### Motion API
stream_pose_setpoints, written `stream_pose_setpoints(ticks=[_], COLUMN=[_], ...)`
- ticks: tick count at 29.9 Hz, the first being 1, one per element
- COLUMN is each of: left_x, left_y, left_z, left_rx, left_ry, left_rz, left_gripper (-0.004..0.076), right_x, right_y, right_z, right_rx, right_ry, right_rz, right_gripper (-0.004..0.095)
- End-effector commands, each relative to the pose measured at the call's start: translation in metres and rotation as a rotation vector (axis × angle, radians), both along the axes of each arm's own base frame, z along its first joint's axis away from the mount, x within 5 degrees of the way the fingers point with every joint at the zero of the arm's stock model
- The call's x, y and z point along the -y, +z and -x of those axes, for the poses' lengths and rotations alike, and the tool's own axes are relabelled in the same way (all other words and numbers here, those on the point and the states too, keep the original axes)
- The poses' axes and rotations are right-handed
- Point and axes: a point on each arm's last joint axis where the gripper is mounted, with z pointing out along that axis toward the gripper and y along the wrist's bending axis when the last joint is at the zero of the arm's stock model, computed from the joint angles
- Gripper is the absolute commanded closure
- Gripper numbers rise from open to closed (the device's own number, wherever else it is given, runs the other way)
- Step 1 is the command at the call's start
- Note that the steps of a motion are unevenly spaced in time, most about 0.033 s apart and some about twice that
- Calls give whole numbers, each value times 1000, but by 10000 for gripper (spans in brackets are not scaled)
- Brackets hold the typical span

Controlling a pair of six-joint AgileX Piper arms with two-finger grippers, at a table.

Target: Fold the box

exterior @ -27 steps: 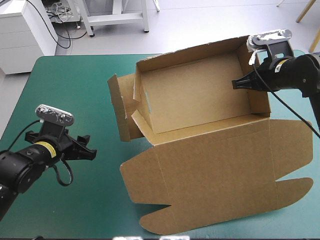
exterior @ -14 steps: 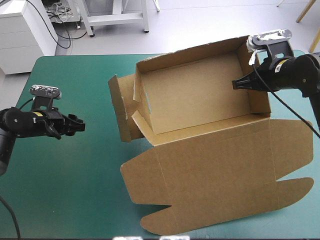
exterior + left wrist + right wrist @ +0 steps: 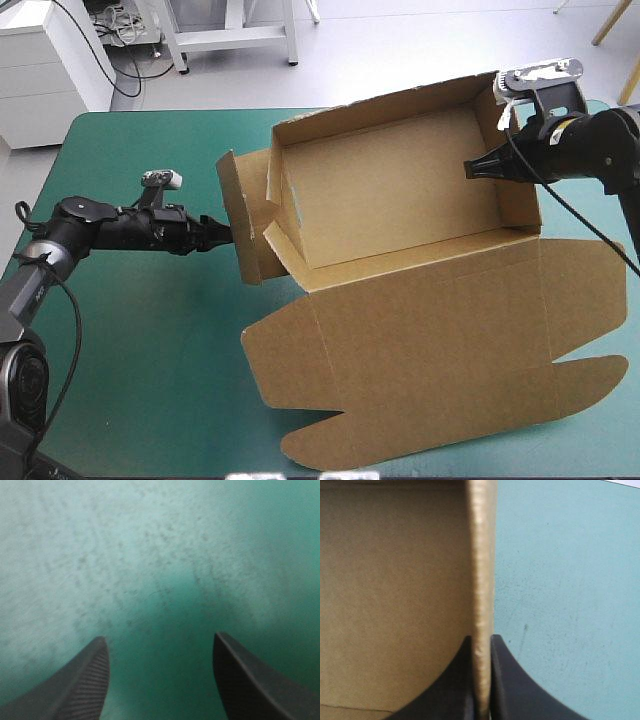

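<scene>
The brown box (image 3: 400,190) stands as an open tray at the back right of the teal-green table, its lid (image 3: 430,350) lying flat toward the front. A loose side flap (image 3: 240,225) stands up at the tray's left end. My left gripper (image 3: 222,236) reaches low over the cover, its tip just short of that flap. In the left wrist view its fingers (image 3: 95,665) stand open (image 3: 160,640) over bare cover. My right gripper (image 3: 472,168) is shut on the tray's right wall. That wall's edge (image 3: 482,570) runs between the gripper's closed fingers (image 3: 481,645).
The flat lid's rounded tabs (image 3: 330,440) reach almost to the table's front edge. Teal-green cover (image 3: 140,350) shows to the left of the box and in front of my left arm.
My left arm has stretched from the table's left side toward the box, its gripper now at the left flap. The right gripper and the box have not moved.
</scene>
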Motion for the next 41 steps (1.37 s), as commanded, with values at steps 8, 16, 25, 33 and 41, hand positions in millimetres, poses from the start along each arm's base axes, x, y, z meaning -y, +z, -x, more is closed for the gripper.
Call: stream_pose_setpoints(ticks=[8,16,25,33,41], left_x=[34,55,59,59,59], left_y=[49,69,89,98,100], left_z=[13,28,34,35,35], left_rx=[151,206,259,276,270], left_ry=[-178,-265,-277,-267,-257], left_rz=[298,359,517,603,617], left_gripper=[286,304,304,304,304], right_x=[0,-3,-6,-8,-10], right_y=[7,-5,-18,-25,-32], right_z=[-8,-25,-39,-48,-56], right_rx=[67,33,-5,-21,-27], right_ry=[-12,-11,-1,-1,3], right_rz=[-20,-12,-6,6,2], right_gripper=[929,929,929,929,928])
